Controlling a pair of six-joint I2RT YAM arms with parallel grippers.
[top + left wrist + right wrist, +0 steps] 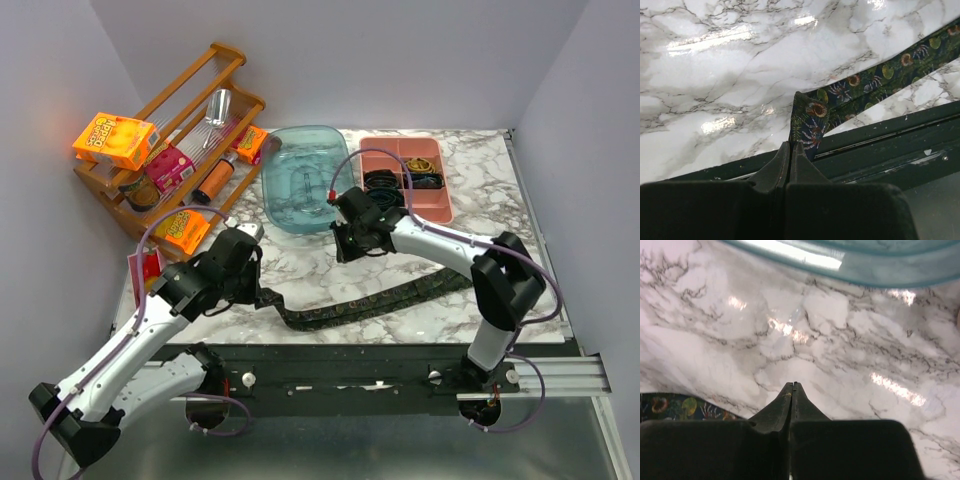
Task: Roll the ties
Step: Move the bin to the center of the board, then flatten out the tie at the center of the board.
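At the far left of the marble table, find a wooden rack propped against the wall, loaded with orange boxes, a pink box, a brown bottle and a clear tumbler. Just right of it, see the left gripper pinched fully closed on the folded end of the necktie, with that end lifted off the marble at the table's near edge. From the left wrist view, note the same fingers pressed together around dark fabric printed with leaves and blossoms. Follow the necktie rightward along the near edge, flat on the marble, to a spot under the right arm. Behind its middle, find a translucent teal bin; cannot tell what is in it. Just in front of that bin, note the right gripper with fingers closed tip to tip, gripping nothing, above bare marble and apart from the necktie. Farthest right, at the back, see a pink divided tray: black coils in its middle compartments, something small and yellowish in a back one.
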